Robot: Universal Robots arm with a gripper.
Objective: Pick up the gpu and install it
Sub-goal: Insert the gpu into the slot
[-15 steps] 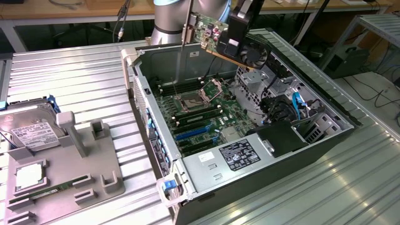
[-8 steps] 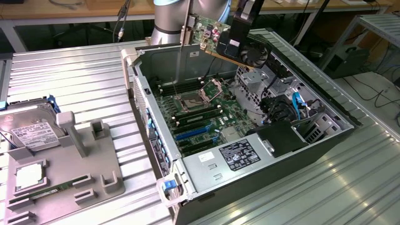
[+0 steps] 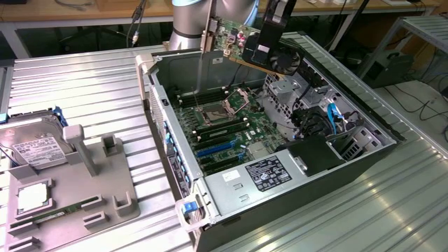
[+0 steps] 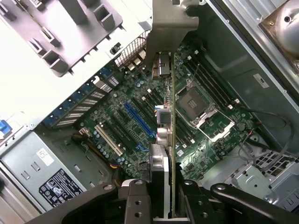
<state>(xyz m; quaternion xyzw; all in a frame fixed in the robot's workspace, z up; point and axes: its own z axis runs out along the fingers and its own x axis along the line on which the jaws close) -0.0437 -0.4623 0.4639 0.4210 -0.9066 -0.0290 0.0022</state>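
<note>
1. In the middle of the exterior view, lying on its side with the panel off: a computer case (image 3: 364, 105). Inside, a green motherboard (image 3: 234, 134) with an open processor socket (image 3: 213, 113), blue expansion slots (image 3: 213, 149) and black ones beside them. At the lower end, a power supply (image 3: 263, 176) with a black label. Toward the exterior view's right, a drive cage with blue cables (image 3: 334, 113).
2. At the exterior view's left, a grey holder tray (image 3: 105, 194). Standing in its upper part, a silver hard drive (image 3: 31, 144) with a white label. Below that, a square processor chip (image 3: 31, 197). Along the lower edge, on edge in its slotted holders, a slim green memory stick (image 3: 42, 216).
3. Under both, a ribbed metal table (image 3: 91, 84). Behind it, across the top of the exterior view, a wooden bench with cables hanging. At the right, floor with loose cables and a metal rack.
4. Upper middle of the exterior view, above the far end of the case and clear of the motherboard: the gpu (image 3: 284, 55), fan face toward the exterior camera, long silvery bracket hanging down at its left end.
5. Gripper (image 4: 166, 205) clamped on the gpu, jaws partly closed against both faces. In the wrist view, seen edge-on between the fingers, running over the socket and slots without touching them.
</note>
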